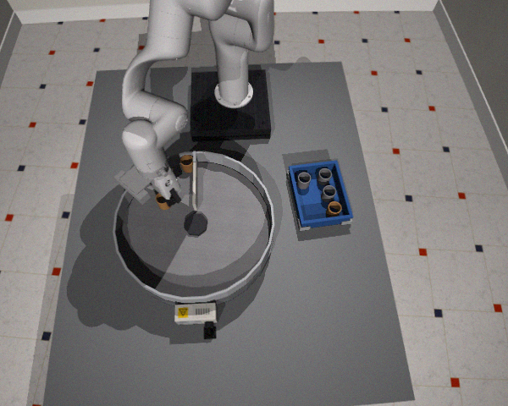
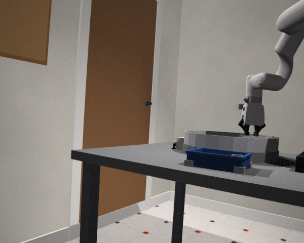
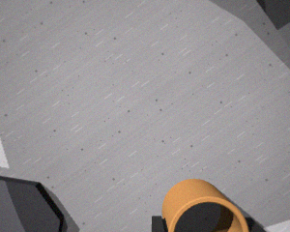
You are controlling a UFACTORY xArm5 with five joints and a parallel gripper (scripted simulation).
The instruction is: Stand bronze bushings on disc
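My gripper (image 1: 167, 199) is shut on a bronze bushing (image 1: 159, 200), held upright low over the left part of the turntable's disc (image 1: 193, 222); I cannot tell whether it touches the disc. The bushing shows at the bottom of the wrist view (image 3: 203, 208), open end up. In the side view my gripper (image 2: 251, 130) dips behind the turntable's rim. A second bronze bushing (image 1: 185, 162) stands upright on the disc at the back, near the divider bar (image 1: 195, 179). The dark hub (image 1: 196, 224) is at the centre. The blue crate (image 1: 320, 193) holds one bronze bushing (image 1: 334, 206) and three steel bushings (image 1: 324, 175).
A raised grey rim (image 1: 262, 205) rings the disc. The arm's black base plate (image 1: 230, 105) lies behind the turntable. A white control box (image 1: 195, 313) sits at the turntable's front. The crate (image 2: 217, 158) stands right of the turntable.
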